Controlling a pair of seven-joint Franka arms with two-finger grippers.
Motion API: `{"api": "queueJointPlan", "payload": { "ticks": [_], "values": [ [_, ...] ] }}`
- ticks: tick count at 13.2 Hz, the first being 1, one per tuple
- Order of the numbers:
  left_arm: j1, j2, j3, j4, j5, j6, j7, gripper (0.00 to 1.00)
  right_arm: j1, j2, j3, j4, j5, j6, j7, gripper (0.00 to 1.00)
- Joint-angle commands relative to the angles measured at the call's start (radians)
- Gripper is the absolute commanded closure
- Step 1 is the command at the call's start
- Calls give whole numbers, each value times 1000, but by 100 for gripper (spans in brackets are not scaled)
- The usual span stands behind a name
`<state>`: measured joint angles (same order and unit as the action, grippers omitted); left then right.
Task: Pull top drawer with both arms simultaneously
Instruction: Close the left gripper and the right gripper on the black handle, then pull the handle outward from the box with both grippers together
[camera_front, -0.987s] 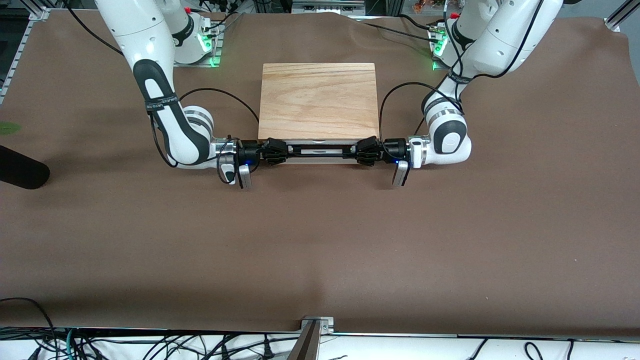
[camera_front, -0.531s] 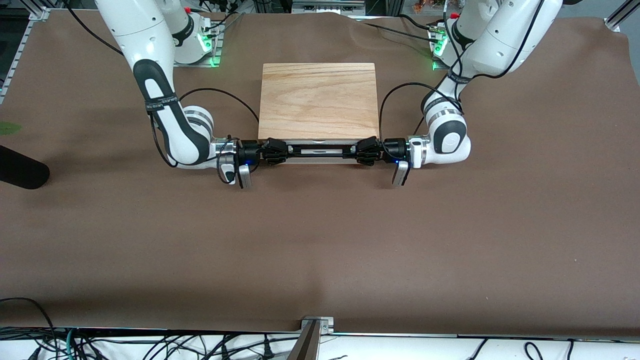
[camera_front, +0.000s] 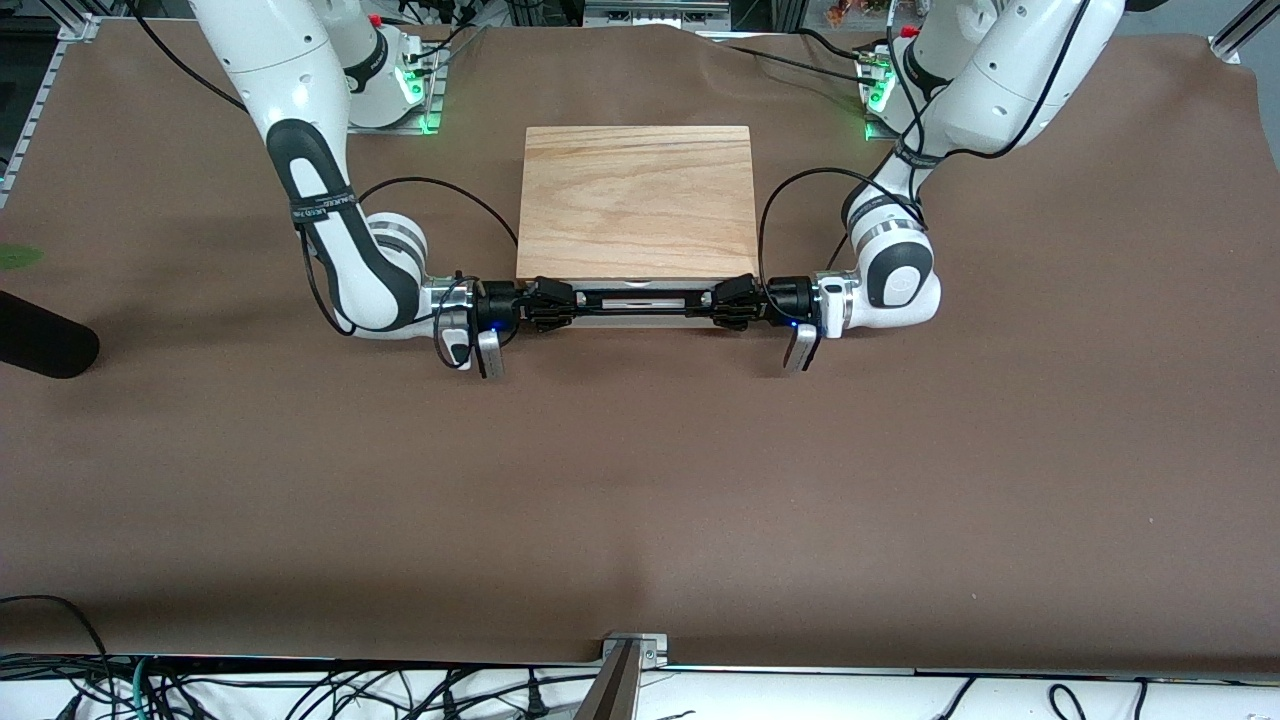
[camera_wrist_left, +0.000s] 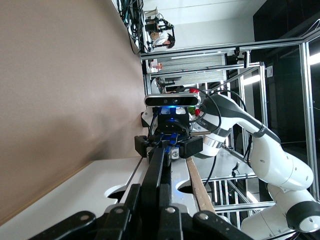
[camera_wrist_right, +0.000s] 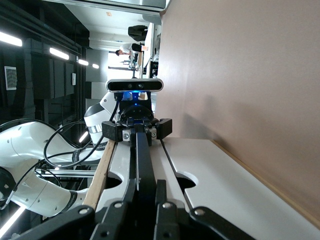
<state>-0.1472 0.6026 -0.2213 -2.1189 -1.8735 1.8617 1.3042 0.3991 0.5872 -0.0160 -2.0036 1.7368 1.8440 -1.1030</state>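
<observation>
The top drawer (camera_front: 636, 313) shows as a white front panel under the front edge of the cabinet's wood top (camera_front: 636, 200). Its black bar handle (camera_front: 636, 299) runs across the front. My left gripper (camera_front: 735, 300) is shut on the handle's end toward the left arm. My right gripper (camera_front: 548, 302) is shut on the end toward the right arm. In the left wrist view my left gripper (camera_wrist_left: 148, 192) clamps the handle (camera_wrist_left: 161, 160) beside the white panel (camera_wrist_left: 75, 200). In the right wrist view my right gripper (camera_wrist_right: 145, 187) clamps the handle (camera_wrist_right: 141, 160) beside the panel (camera_wrist_right: 210, 185).
The cabinet stands on a brown table cover (camera_front: 640, 480) that stretches toward the front camera. A black cylinder (camera_front: 40, 340) lies at the right arm's end of the table. Each wrist view shows the other arm's gripper, the right one (camera_wrist_left: 169, 145) and the left one (camera_wrist_right: 137, 131).
Almost nothing differs. The left arm's upper links have shifted very slightly. Both grippers stay shut on the handle in the same place.
</observation>
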Motion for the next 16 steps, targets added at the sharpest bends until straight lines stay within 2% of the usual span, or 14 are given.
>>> {"api": "queueJointPlan", "payload": {
  "ticks": [1, 8, 16],
  "values": [
    [-40, 81, 0, -12, 23, 48, 56, 100, -8, 32, 2, 110, 29, -11, 34, 100],
    [-38, 124, 16, 60, 31, 47, 56, 100, -17, 97, -1, 252, 29, -9, 112, 100],
    [-37, 169, 48, 163, 33, 43, 49, 100, -57, 108, -4, 302, 20, -11, 147, 100]
  ]
}}
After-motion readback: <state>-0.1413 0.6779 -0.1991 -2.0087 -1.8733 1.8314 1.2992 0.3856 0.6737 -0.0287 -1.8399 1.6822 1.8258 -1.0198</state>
